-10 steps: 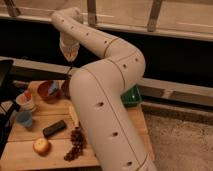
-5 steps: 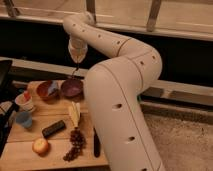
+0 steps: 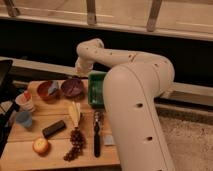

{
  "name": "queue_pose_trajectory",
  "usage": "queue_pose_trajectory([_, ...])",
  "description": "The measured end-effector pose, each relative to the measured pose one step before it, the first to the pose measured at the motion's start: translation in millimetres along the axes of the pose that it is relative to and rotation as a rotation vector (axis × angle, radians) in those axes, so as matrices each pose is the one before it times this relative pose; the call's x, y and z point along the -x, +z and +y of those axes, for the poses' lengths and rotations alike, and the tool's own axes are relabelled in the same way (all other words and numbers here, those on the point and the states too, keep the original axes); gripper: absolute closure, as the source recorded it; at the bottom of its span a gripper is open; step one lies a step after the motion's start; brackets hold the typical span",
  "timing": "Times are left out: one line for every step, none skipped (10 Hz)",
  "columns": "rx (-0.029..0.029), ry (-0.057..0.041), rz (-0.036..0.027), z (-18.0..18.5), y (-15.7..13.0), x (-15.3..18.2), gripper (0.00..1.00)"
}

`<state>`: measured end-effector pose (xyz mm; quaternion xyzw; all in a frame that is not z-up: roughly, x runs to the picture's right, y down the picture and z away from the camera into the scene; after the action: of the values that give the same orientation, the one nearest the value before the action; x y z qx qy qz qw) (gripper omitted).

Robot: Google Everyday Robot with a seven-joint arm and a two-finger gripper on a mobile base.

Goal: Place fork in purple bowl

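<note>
At the far left of the wooden table point(image 3: 20, 159), a white cup point(image 3: 25, 101) is standing with something red in it, and a small blue cup point(image 3: 22, 119) is sitting just in front of it. A red-brown bowl point(image 3: 48, 90) is resting at the back of the table. Nearer the front, a black block point(image 3: 53, 128) is lying at a slant, with a round orange fruit point(image 3: 41, 145) beside the front edge.

The purple bowl point(image 3: 72, 88) is sitting just to the right of the red-brown one, almost touching it. The gripper point(image 3: 79, 68) is hanging above the purple bowl's right rim, at the end of the white arm point(image 3: 135, 100), which is arching over from the right. Whether the gripper is released or clenched on anything cannot be told, and the fork is not showing clearly enough to place it.

In front of the purple bowl, a pale yellow wedge point(image 3: 75, 114) is lying above a bunch of dark grapes point(image 3: 73, 148). To their right, a black-handled utensil point(image 3: 96, 136) is lying lengthwise. A green bin point(image 3: 95, 91) is standing at the back, partly hidden by the arm.
</note>
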<state>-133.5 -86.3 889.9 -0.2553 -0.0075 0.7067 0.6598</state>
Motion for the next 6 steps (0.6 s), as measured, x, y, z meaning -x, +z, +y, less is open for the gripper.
queue_pose_trajectory([0.02445, 0.02354, -0.00290, -2.24, 7.48, -6.49, 1.00])
queue_pose_trajectory([0.01504, 0.01445, -0.00007, -1.21, 3.41, -3.65, 0.99])
queue_pose_trajectory([0.01732, 0.01306, 0.00132, 0.45, 3.89, -3.90, 0.90])
queue_pose_trajectory([0.00881, 0.00898, 0.00567, 0.42, 2.03, -2.62, 0.81])
queue_pose_trajectory([0.00715, 0.00636, 0.00764, 0.74, 1.20, -1.38, 0.73])
queue_pose_trajectory([0.00870, 0.00784, 0.00779, 1.19, 1.30, -0.96, 0.63])
